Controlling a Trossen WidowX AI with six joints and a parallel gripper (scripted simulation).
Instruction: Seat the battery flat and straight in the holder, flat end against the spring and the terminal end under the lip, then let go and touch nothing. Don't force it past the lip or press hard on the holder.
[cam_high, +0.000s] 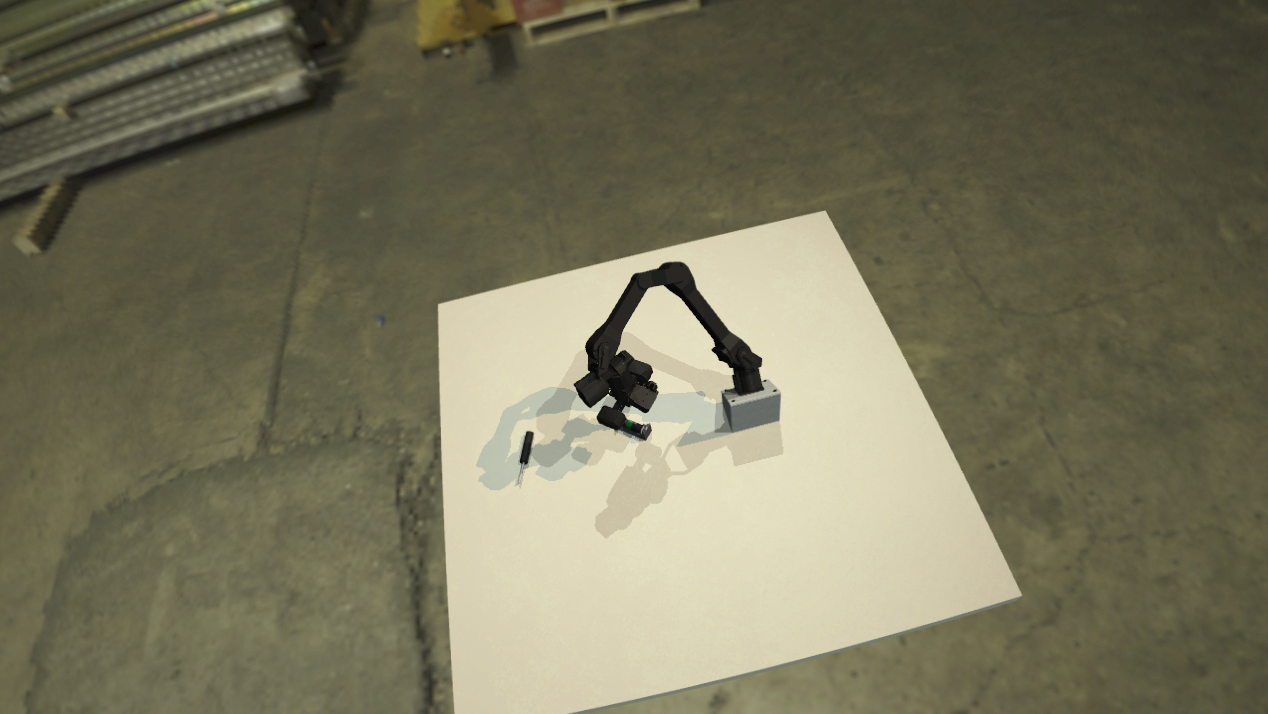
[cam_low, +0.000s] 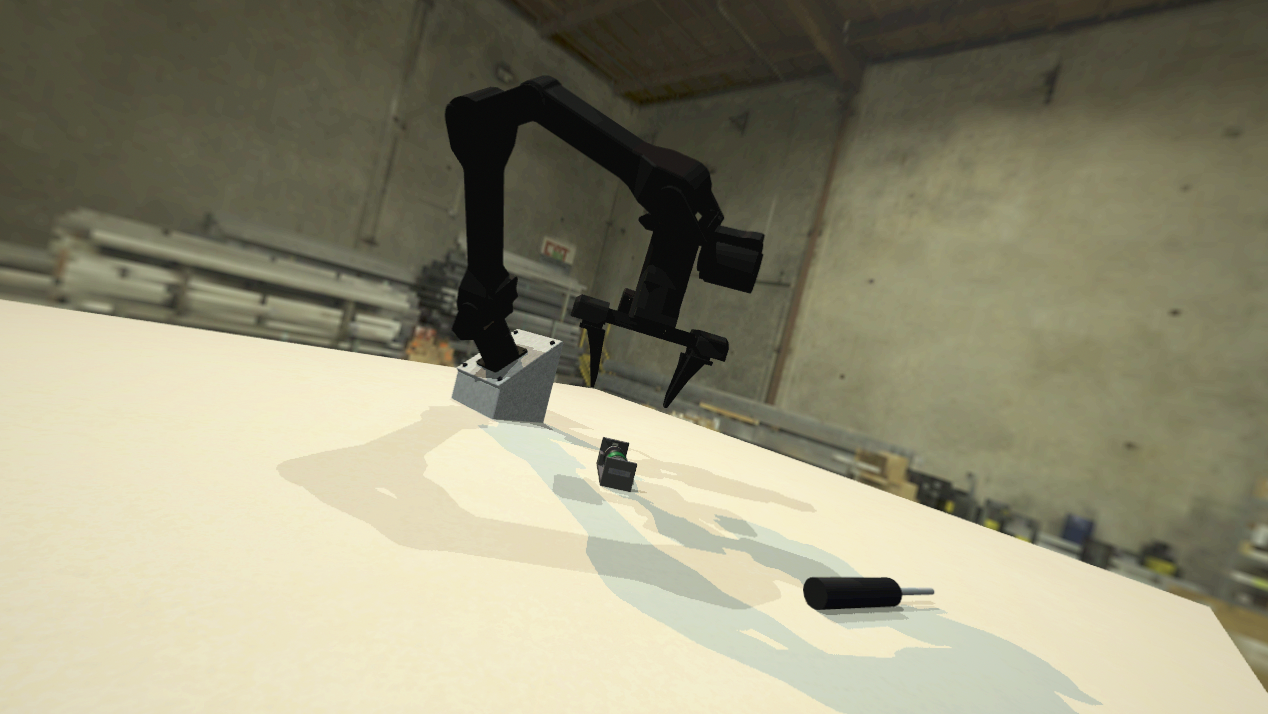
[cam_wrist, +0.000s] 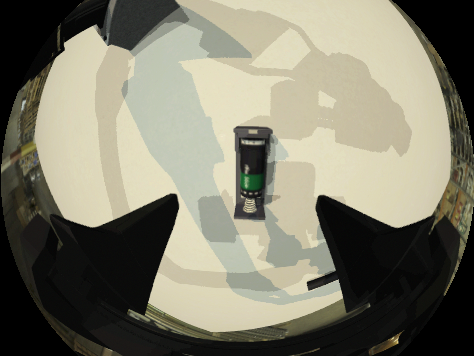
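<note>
Both fingers (cam_low: 687, 372) stand wide apart, empty, above the battery (cam_wrist: 252, 170) lying in its holder (cam_wrist: 253, 134); best retreat straight upward, touching nothing.

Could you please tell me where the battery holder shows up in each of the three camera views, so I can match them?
Top: the battery holder lies just left of centre, below the open gripper.
Exterior: the holder sits at centre, on the table below the raised gripper.
Wrist: the holder is at centre, lengthwise, between the spread fingers.
Shared landmark: the black screwdriver, also seen in the top view.
</note>
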